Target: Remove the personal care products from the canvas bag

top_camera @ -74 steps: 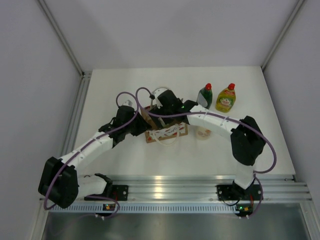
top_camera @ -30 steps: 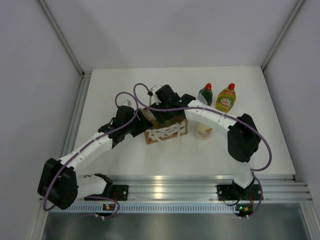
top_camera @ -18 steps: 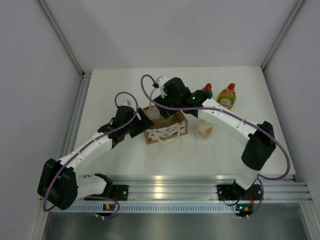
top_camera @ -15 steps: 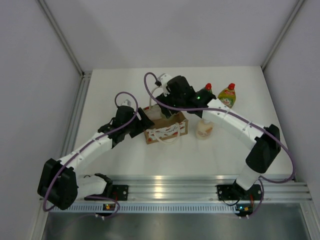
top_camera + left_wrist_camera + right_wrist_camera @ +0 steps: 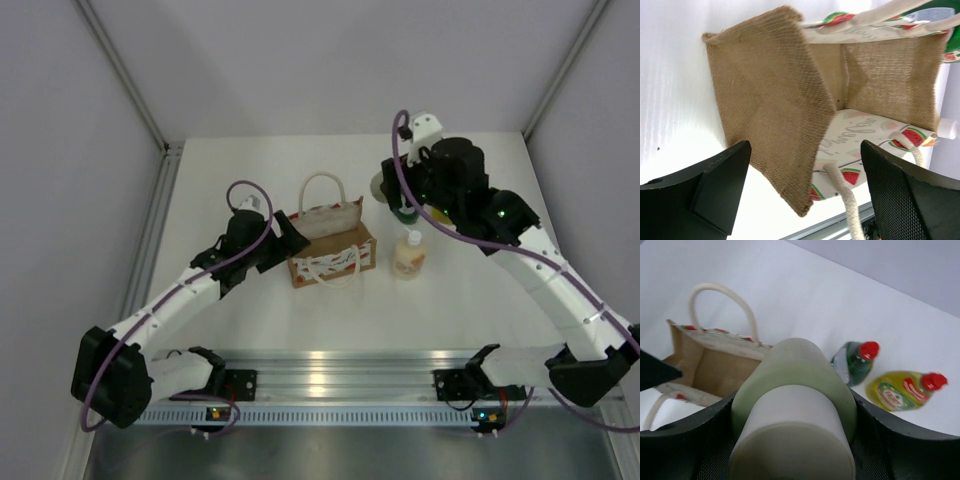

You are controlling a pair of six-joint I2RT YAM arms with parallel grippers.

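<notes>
From above, we see the bag (image 5: 330,250) upright on the worktop (image 5: 250,320), the left claw (image 5: 284,236) at its left end. The right claw (image 5: 388,195) holds the cylinder (image 5: 381,187) outside the bag, to its right. The pump bottle (image 5: 408,258) stands just beside the bag.

On the left wrist, our fingers stand apart around the bag's burlap end. We see watermelon prints, but cannot read the script.

On the right wrist, the claw is clamped on the cylinder. The green bottle (image 5: 854,361) and yellow bottle (image 5: 900,390) sit beyond, labels illegible.
</notes>
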